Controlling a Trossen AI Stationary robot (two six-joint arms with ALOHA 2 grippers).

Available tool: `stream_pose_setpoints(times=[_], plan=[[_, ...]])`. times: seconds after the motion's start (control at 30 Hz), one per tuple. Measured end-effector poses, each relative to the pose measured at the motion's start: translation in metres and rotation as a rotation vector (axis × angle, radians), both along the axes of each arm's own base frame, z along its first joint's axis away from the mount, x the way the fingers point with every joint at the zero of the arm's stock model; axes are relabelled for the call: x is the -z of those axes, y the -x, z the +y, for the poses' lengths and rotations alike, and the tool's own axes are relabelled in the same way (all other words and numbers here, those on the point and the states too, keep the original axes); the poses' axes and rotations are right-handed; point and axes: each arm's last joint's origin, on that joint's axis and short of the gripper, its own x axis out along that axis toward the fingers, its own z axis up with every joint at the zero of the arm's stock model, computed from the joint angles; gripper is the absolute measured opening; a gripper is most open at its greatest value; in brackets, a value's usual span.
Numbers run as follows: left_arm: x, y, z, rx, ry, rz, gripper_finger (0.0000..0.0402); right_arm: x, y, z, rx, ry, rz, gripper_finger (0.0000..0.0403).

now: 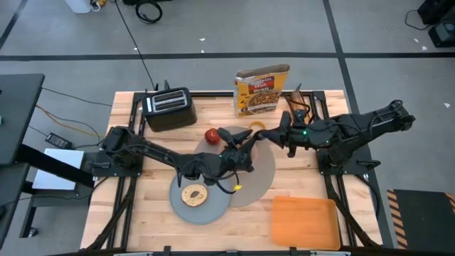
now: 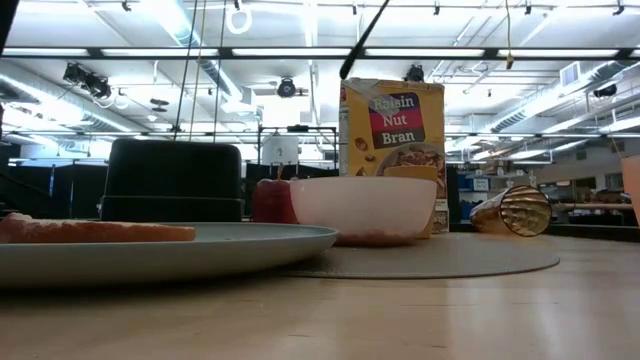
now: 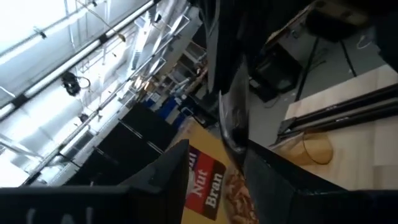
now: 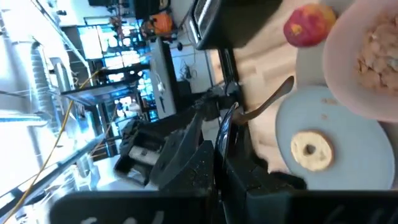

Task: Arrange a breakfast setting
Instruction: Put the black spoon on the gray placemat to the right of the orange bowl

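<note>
Where the camera looked straight down, the large round taupe mat (image 1: 261, 178) lay at the middle of the tabletop (image 1: 142, 213). The grey plate (image 1: 178, 205) overlapped the mat's side toward the near edge and carried the bagel (image 1: 194, 195). The red apple (image 1: 212, 135) sat on the mat toward the far edge. The black toaster (image 1: 169, 109) stood near the far-left corner, the cereal box (image 1: 261, 90) at the far edge, and the flat orange board (image 1: 306, 222) near the near-right corner. The left tool (image 1: 238, 142) hung over the mat and hid the bowl. The right tool (image 1: 268, 135) hovered close by, next to the small orange cup (image 1: 257, 126).

Low view: the translucent pink bowl (image 2: 362, 208) stood on the mat (image 2: 470, 258), with the apple (image 2: 272, 200) behind it. The cup (image 2: 510, 210) lay on its side, and the plate (image 2: 250, 245) with the bagel (image 2: 95, 231) sat nearest.

Left wrist view: the left tool (image 3: 217, 152) pointed upward with the metal spoon (image 3: 230, 118) seen between its parted fingers.

Right wrist view: the right tool (image 4: 214, 149) was closed. The spoon (image 4: 267, 102) ended just at its tips; whether it pinched the spoon could not be told. Beyond lay the bagel (image 4: 311, 149), the plate (image 4: 348, 124), the bowl (image 4: 367, 56) holding cereal, and the apple (image 4: 309, 25).
</note>
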Motion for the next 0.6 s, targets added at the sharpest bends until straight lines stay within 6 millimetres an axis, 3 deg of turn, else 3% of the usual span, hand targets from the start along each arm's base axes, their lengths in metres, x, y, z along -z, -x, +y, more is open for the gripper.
stream_pose_setpoints(times=[0.2, 0.6], plan=[[-0.007, 0.003, 0.003, -0.023, -0.036, 0.011, 0.0134, -0.004, -0.004, -0.001, 0.045, 0.093, -0.035, 0.0017], [-0.01, 0.003, 0.011, -0.067, -0.014, -0.026, 0.0019, -0.004, -0.018, 0.005, 0.103, 0.11, -0.091, 0.0022]])
